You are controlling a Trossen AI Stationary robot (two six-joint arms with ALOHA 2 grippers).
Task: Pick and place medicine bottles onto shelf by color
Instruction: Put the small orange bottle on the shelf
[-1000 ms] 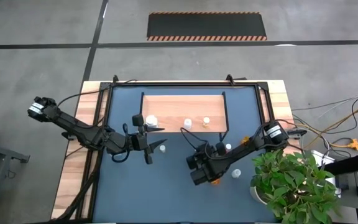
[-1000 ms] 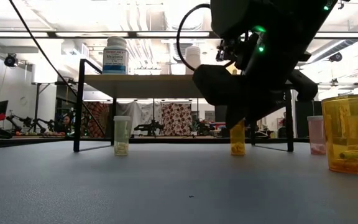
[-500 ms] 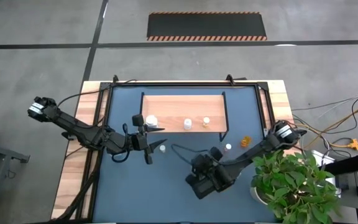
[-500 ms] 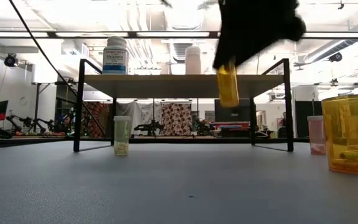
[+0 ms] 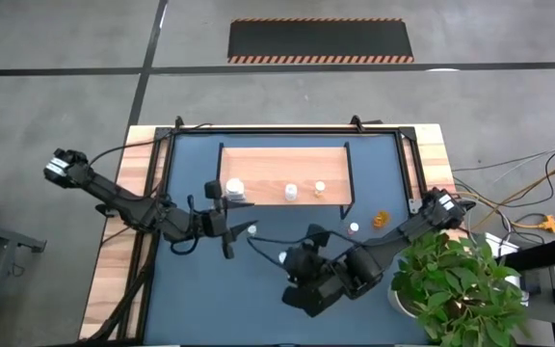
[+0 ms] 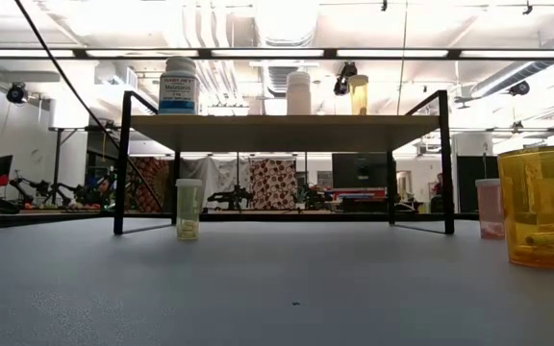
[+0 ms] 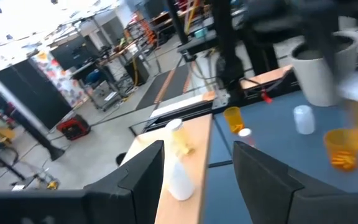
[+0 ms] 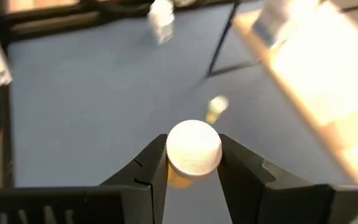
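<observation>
The light-wood shelf [image 5: 285,166] stands at the far middle of the blue table, with two white bottles [image 5: 236,190] [image 5: 291,192] and an amber one [image 5: 320,188] on its board; they also show in the low view [image 6: 299,93]. My right gripper [image 5: 303,287] is high over the table's near middle, shut on an amber bottle with a white cap [image 8: 194,148]. My left gripper [image 5: 229,220] hovers open and empty just near-left of the shelf, with the shelf ahead of its fingers [image 7: 197,177]. A white bottle [image 5: 252,229] stands on the table beside it. My right gripper pinches the amber bottle at its top end, at or just under the white cap [image 8: 191,163], between its two fingers [image 8: 154,168]. The fingers come from above, slanting down. The bottle hangs tilted, its amber body [image 8: 178,179] clear of the table.
An orange bottle [image 5: 382,220] and a white-capped one [image 5: 354,228] stand on the table right of the shelf. A potted plant [image 5: 456,289] fills the near right corner. A pale bottle [image 6: 188,209] stands in front of the shelf; a big orange bottle [image 6: 544,205] is close to the low camera.
My right gripper has risen with the amber bottle, lifting it off the table and out of the low view, and has gone toward the table's near edge and a little left. My left gripper has stayed about where it was.
</observation>
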